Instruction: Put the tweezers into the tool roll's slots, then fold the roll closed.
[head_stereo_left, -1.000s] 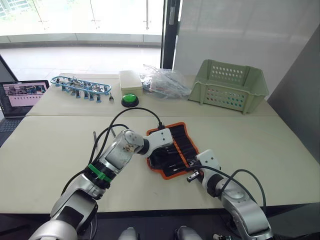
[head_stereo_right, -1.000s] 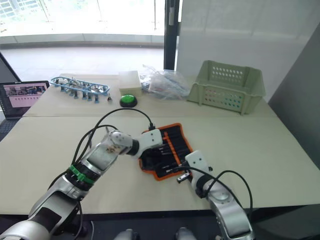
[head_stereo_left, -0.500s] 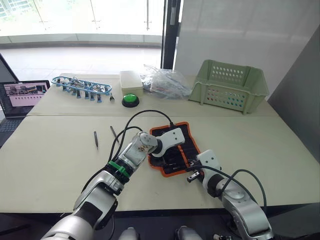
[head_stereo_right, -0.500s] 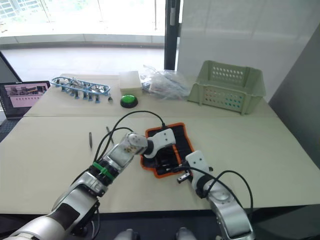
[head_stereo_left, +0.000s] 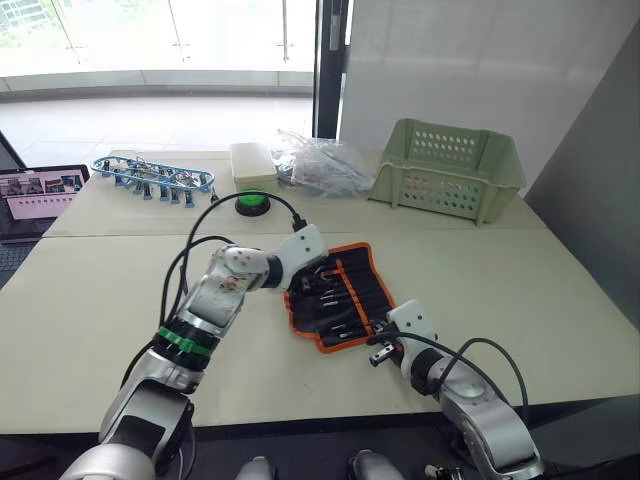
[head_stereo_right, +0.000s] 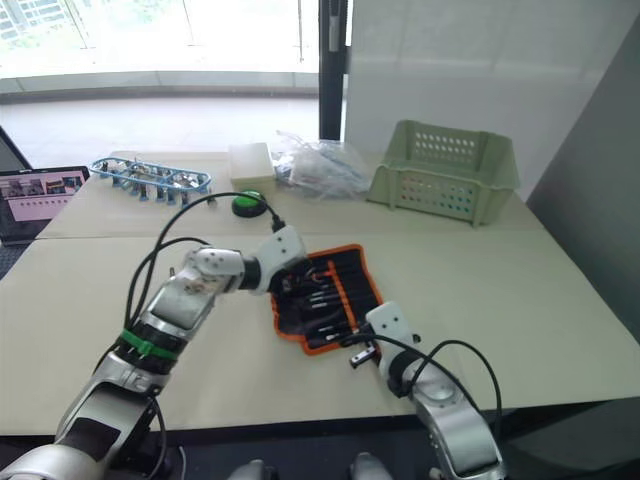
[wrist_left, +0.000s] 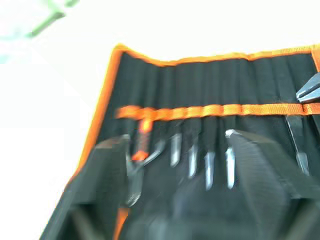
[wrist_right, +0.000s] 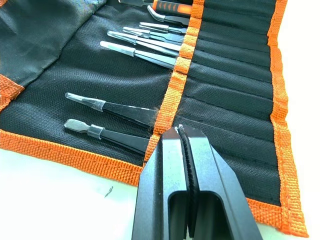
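Note:
The tool roll (head_stereo_left: 357, 287) lies open on the table, black with orange edging. Several thin tweezers (wrist_right: 134, 52) are tucked under the orange strip across its slots (wrist_right: 227, 75), their tips lying on the black fabric. My left gripper (wrist_left: 175, 152) hovers over the roll's far-left part, open, with nothing between its fingers (wrist_left: 107, 165); in the left eye view the left gripper (head_stereo_left: 313, 274) sits at the roll's upper-left edge. My right gripper (wrist_right: 182, 131) is shut and empty, its tips just over the roll's near edge, by the orange strip (wrist_right: 172, 90).
A pale green basket (head_stereo_left: 447, 170) stands at the back right. Behind the roll are a green button (head_stereo_left: 250, 203), a cream box (head_stereo_left: 250, 158), clear plastic bags (head_stereo_left: 315, 165) and a blue rack (head_stereo_left: 150, 175). A laptop (head_stereo_left: 35, 190) sits far left.
My left gripper has risen a little and opened. The right gripper has stayed put. The head camera has shifted slightly.

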